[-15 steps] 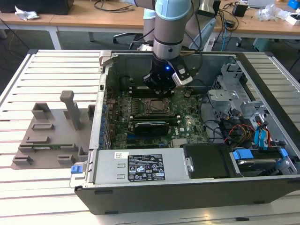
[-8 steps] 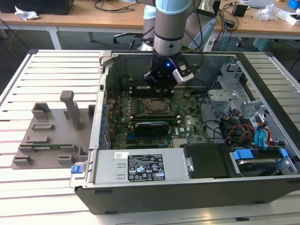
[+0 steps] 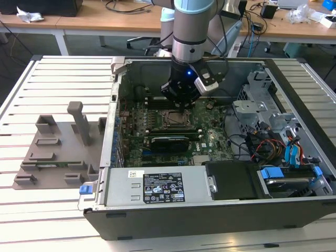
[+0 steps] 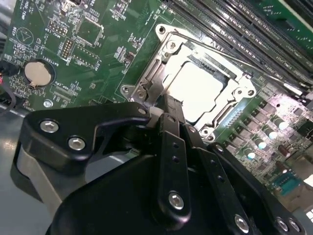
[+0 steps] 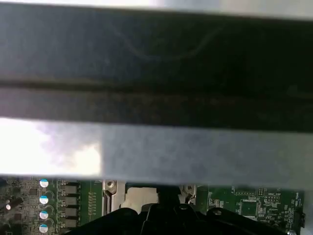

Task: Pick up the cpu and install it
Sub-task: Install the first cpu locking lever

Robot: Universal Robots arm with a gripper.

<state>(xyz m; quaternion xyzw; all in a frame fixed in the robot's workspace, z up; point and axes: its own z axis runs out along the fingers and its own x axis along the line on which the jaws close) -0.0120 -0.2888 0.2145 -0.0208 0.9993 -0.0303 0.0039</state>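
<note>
The cpu [image 4: 198,90], a pale silvery square, lies flat inside the metal socket frame [image 4: 146,83] on the green motherboard. My gripper [image 4: 168,105] hangs just over the near edge of that frame, shut with nothing between its fingers. In the exterior view the gripper [image 3: 182,108] points straight down at the socket frame [image 3: 173,119] in the middle of the open computer case [image 3: 210,215]. In the first wrist view a pale patch of the cpu [image 5: 139,197] shows below the case wall.
A grey plastic fixture [image 3: 63,147] with posts and slots stands on the slatted table at the exterior view's left. Inside the case are a long dark card [image 3: 168,140], a drive cage [image 3: 262,113], loose cables [image 3: 262,148] and memory slots [image 4: 244,34]. A coin battery [image 4: 38,72] sits nearby.
</note>
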